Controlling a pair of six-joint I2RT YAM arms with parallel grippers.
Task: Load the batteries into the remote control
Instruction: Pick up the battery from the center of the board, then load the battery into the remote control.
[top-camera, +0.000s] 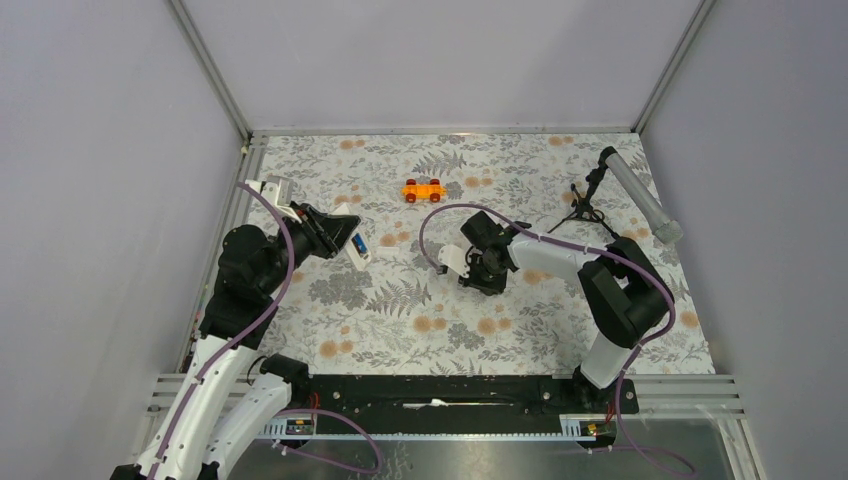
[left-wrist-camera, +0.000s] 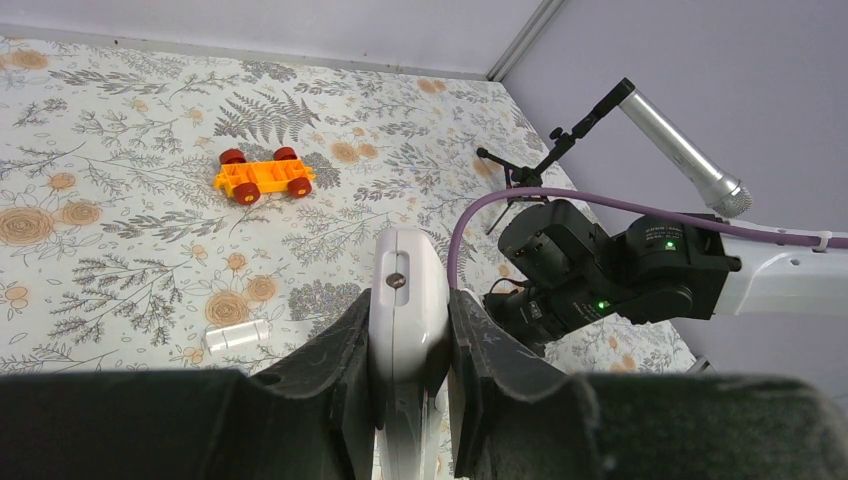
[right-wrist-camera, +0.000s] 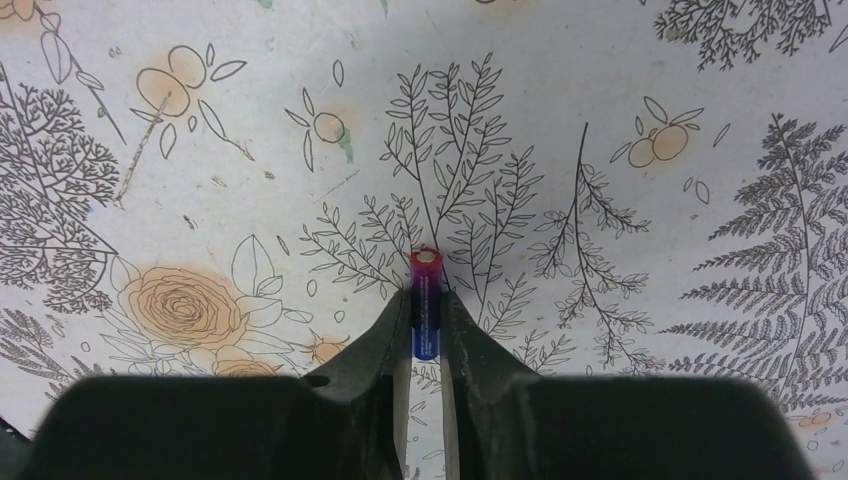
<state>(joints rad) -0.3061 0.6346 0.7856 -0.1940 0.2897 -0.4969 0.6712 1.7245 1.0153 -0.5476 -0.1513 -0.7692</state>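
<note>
One battery (right-wrist-camera: 427, 318), blue-purple with a reddish tip, is pinched between the fingers of the right end effector (right-wrist-camera: 427, 300), which is clenched on its body with the tip pointing away from the wrist towards the floral worktop (top-camera: 400, 330); whether the battery is clear of the surface cannot be told. The white remote control (left-wrist-camera: 405, 290) is clamped edge-on in the left end effector (left-wrist-camera: 408, 312) and is held up off the worktop at the left side, well apart from the right arm. A blue patch is seen on the remote control in the top view, but it is too small for a seated cell to be confirmed. A small whitish oblong piece (left-wrist-camera: 237, 335) lies on the worktop near the left end effector; what it is cannot be told. The orange toy car (top-camera: 423, 190) and the microphone on its tripod (top-camera: 640, 195) stand further back and are not involved. The step in hand is judged to be the pick-up of a battery, with insertion not yet done. For the next move, the battery would need to be carried across to the remote control, the recessed bay would need to be turned towards it, and the cell would need to be lined up lengthwise with the slot and its polarity respected before being pressed in.
</note>
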